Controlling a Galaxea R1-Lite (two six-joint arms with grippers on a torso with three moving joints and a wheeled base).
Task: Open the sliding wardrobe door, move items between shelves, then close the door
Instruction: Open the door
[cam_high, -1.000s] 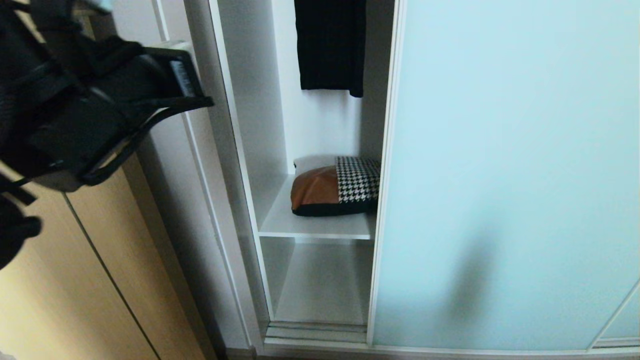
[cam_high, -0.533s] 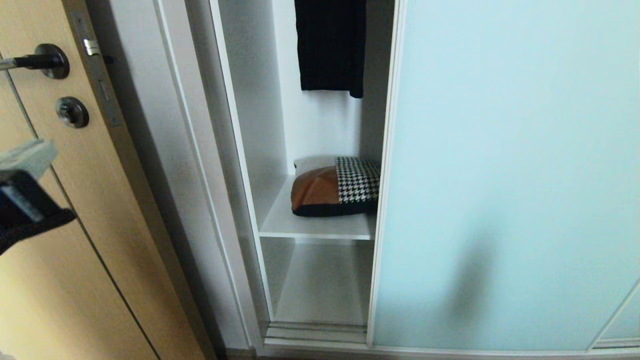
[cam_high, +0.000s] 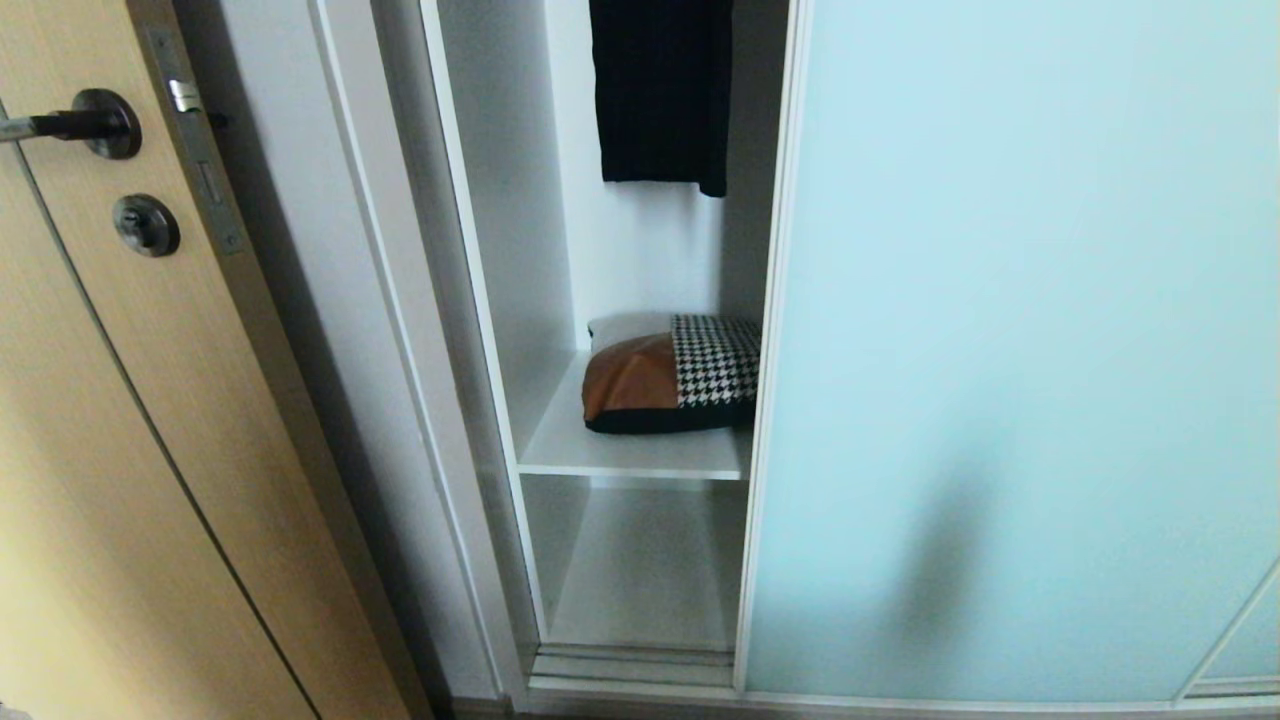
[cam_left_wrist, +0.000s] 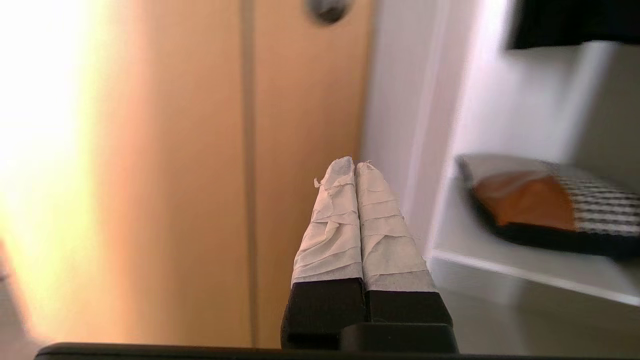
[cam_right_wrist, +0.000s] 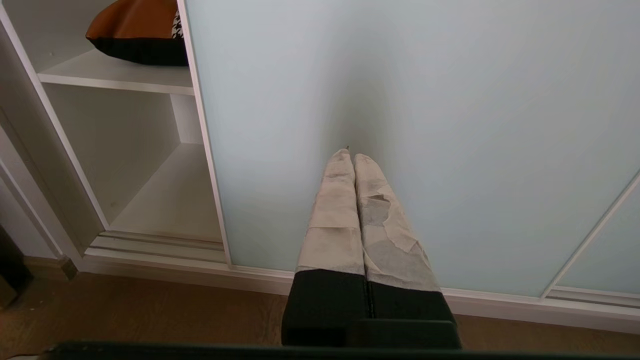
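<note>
**A:** On the upper shelf (cam_high: 640, 455) inside the wardrobe lies the cushion (cam_high: 668, 375), its brown leather patch and houndstooth patch facing up, its right edge hidden behind the sliding door (cam_high: 1010, 350). So where would you say the job stands?

**B:** Partway at most. The sliding door is drawn aside enough to leave a narrow gap on the left, so the opening step looks done or nearly so. The cushion sits on the upper shelf while the lower shelf (cam_high: 645, 570) below it is bare. From this alone I cannot tell whether the cushion has yet to go down or has already been brought up.

**A:** And the arms?

**B:** Neither shows from the head camera. The left gripper (cam_left_wrist: 356, 167) has its taped fingers pressed together with nothing between them; it hangs in front of the wooden door (cam_high: 150, 450) to the left of the wardrobe, well apart from the cushion. The right gripper (cam_right_wrist: 350, 156) is likewise closed and empty, its tips pointing at the frosted glass low down, near the floor (cam_right_wrist: 150, 315). Whether it touches the glass I cannot say.

**A:** What is left, then?

**B:** I'd judge that the door must be closed at the least, and quite possibly the cushion's transfer too. A dark garment (cam_high: 660, 90) hangs above the cushion, clear of it.

**A:** Any worry?

**B:** The gap looks tight for a cushion that is partly behind the door.
</note>
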